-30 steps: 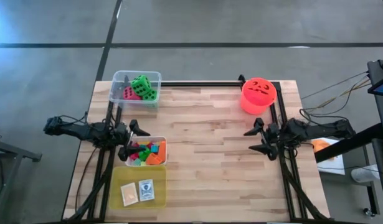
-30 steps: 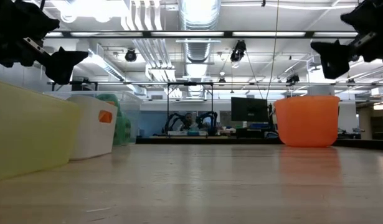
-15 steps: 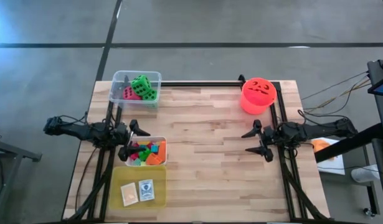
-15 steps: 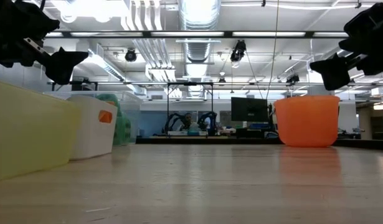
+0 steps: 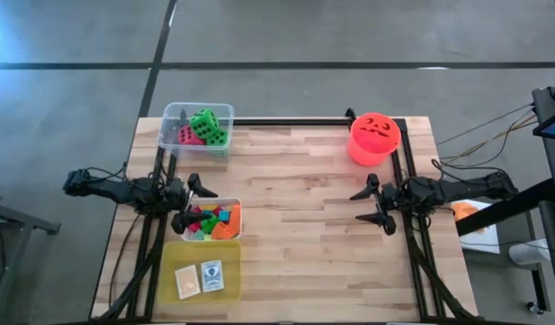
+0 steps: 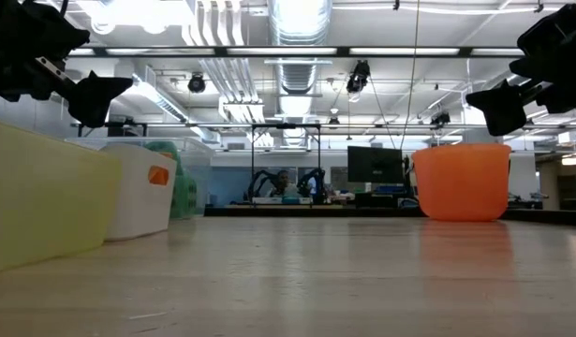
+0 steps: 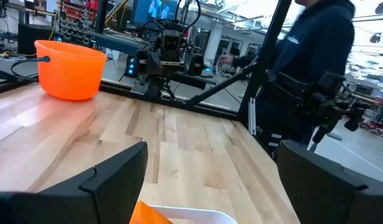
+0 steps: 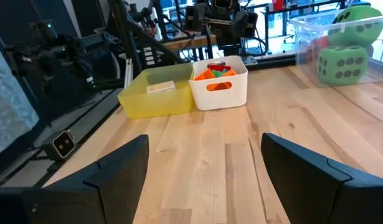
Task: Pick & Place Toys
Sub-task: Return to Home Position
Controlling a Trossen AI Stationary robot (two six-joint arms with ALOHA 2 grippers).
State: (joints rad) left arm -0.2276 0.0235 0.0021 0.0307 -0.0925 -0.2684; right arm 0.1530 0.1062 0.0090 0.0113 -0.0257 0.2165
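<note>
Wooden table (image 5: 304, 212), blocks (image 5: 215, 220) — just beside left claw (image 5: 187, 203)

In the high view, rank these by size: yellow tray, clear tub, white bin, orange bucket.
1. yellow tray
2. clear tub, slightly smaller
3. white bin and orange bucket, which look about alike and cannot be ranked

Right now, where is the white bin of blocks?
In the high view, the white bin sits at the table's left, between the clear dice tub and the yellow tray.
</note>
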